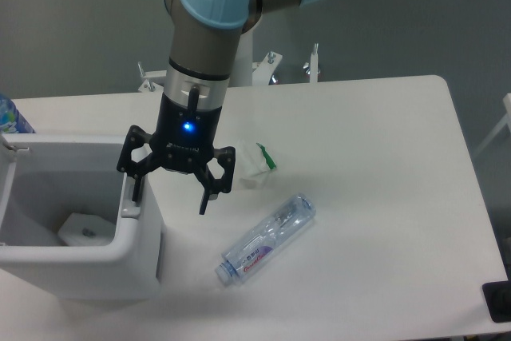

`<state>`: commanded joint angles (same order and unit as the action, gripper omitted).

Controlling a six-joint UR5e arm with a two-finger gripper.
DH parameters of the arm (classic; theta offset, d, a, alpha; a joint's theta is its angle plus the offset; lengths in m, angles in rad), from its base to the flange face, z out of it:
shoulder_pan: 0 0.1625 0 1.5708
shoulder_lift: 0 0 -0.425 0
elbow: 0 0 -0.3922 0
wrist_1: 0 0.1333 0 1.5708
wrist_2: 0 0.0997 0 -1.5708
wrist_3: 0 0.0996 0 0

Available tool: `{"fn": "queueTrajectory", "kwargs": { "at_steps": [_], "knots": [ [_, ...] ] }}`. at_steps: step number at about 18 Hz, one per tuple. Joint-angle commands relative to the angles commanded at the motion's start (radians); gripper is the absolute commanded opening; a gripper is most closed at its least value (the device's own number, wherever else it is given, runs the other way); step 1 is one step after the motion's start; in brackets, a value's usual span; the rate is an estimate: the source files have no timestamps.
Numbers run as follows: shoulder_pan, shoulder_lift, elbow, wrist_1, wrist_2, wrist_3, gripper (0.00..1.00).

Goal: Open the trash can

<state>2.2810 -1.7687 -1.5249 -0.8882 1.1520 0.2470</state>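
Observation:
The trash can [140,265] is a large boxy white bin at the table's left front. Its top stands open and I see down into its grey-white inside, where a white piece [78,229] lies at the bottom. A narrow white part at its far left corner [9,148] may be the raised lid; I cannot tell. My gripper [170,196] points down with its jaws open, empty. One finger [136,188] is at the can's right rim, by a small strip [128,209] there. The other finger [206,197] hangs outside the can over the table.
A clear plastic bottle [267,239] lies on its side just right of the can. A crumpled white wrapper with green print [257,165] lies behind it. A blue-patterned object [9,113] shows at the left edge. A black block [497,301] sits at the table's front right corner.

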Motion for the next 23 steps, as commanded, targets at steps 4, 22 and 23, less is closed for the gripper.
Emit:
{"fn": "queueTrajectory", "kwargs": {
  "at_steps": [4, 22, 23],
  "knots": [
    [0.014, -0.023, 0.032, 0.005, 0.014, 0.028, 1.0],
    [0.242, -0.206, -0.041, -0.009, 0.397, 0.775, 1.0],
    [0.242, -0.206, -0.055, -0.003, 0.399, 0.778, 1.0]
  ]
}}
